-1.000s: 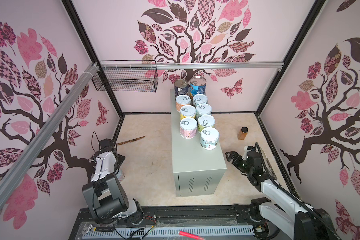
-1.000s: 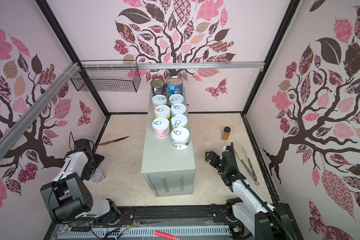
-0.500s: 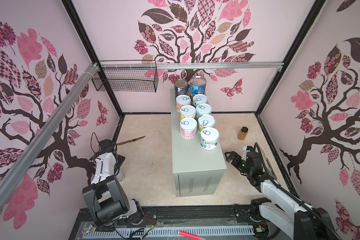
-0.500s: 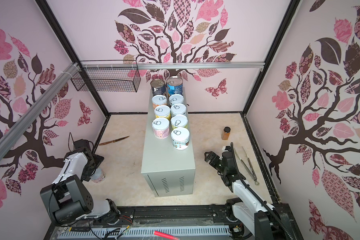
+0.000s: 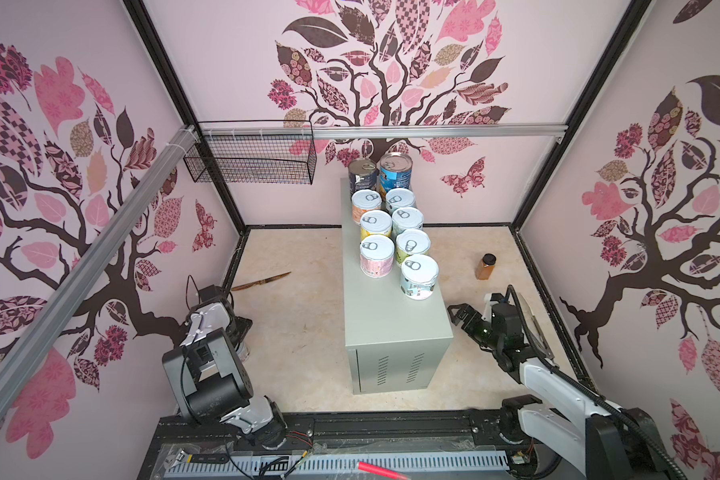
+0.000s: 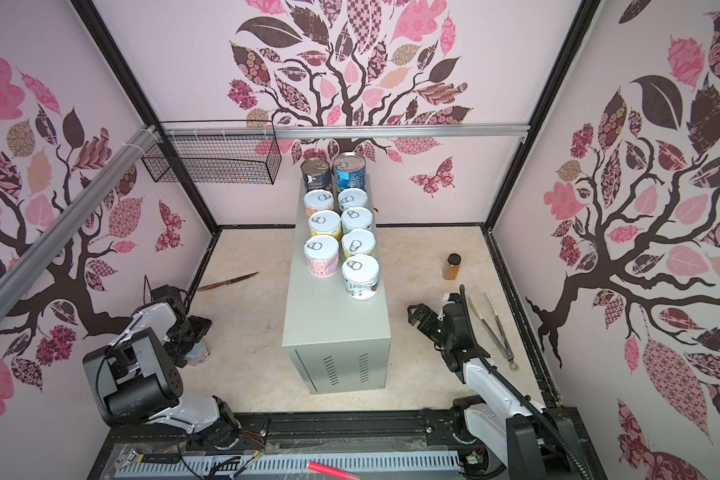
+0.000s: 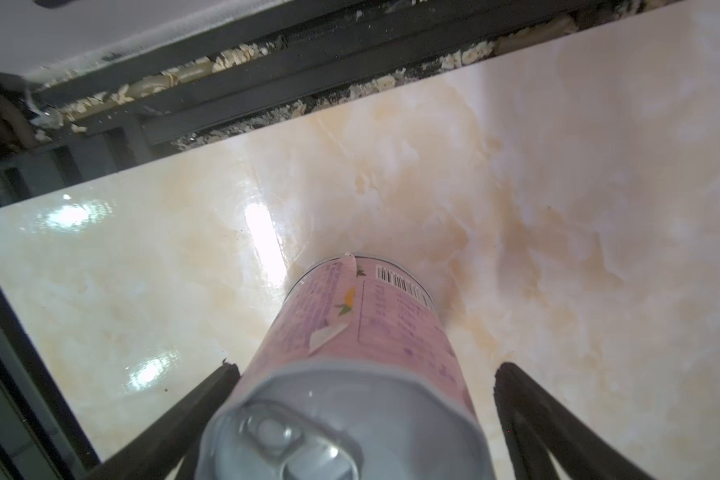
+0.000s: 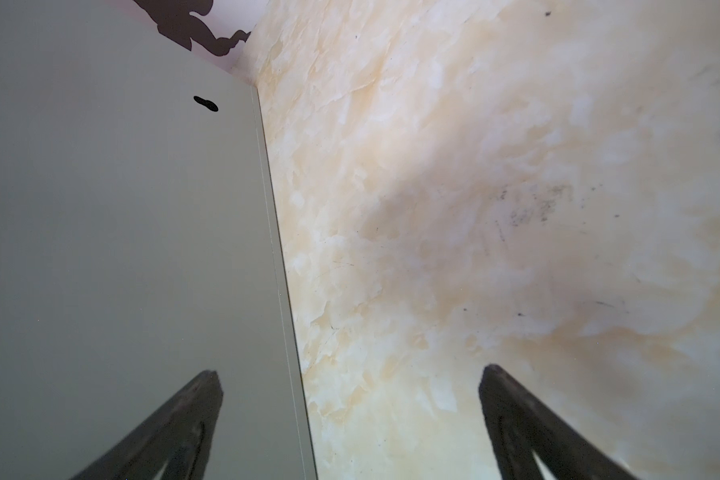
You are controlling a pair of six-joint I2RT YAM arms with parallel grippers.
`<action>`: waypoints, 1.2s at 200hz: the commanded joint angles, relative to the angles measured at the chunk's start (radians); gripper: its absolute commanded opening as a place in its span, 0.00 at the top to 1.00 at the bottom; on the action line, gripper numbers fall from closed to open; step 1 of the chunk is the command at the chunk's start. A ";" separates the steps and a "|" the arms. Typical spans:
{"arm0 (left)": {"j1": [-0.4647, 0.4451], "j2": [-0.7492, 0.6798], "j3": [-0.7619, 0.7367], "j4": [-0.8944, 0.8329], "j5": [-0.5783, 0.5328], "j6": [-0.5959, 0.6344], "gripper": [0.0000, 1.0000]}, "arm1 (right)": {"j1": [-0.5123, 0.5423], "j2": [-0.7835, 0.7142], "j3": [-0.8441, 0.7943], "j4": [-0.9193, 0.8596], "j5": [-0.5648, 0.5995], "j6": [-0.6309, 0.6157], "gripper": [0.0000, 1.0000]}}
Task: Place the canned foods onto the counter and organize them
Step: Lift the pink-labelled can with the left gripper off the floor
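Tins nearly sorted: nine up, one on the floor

Top views: I count nine of the cylindrical canned foods on the tall, light grey metal box-shaped table, in both top views. Two taller tins with dark and blue labels stand at the far end. In front of them seven shorter, white-lidded ones run in two tidy columns, three on the left and four on the right, each close to its neighbour. The near end of the top is bare. In a top view the tenth, a short pink-labelled tin, stands upright on the beige marbled floor, under my left hand. My right hand hovers low beside the table, spread and empty.

Left wrist: the pink-labelled tin sits between the spread black fingers. One finger looks to be at its side and the other is well clear, so nothing is gripped yet.

Right wrist: only the table's grey side wall and the floor show between the open fingers.

By my reckoning one lift remains: this tin goes into the open spot at the near end of the left column, which evens the two columns.
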 commanded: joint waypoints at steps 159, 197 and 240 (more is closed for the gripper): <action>-0.037 -0.001 -0.031 0.034 0.162 0.059 0.44 | -0.001 -0.010 -0.001 0.013 -0.011 -0.005 0.00; -0.114 -0.121 0.058 -0.049 0.139 0.101 0.52 | -0.001 -0.019 -0.001 0.012 -0.016 -0.008 0.00; -0.193 -0.241 0.193 -0.157 0.076 0.185 0.54 | -0.001 -0.027 -0.001 0.008 -0.014 -0.017 0.00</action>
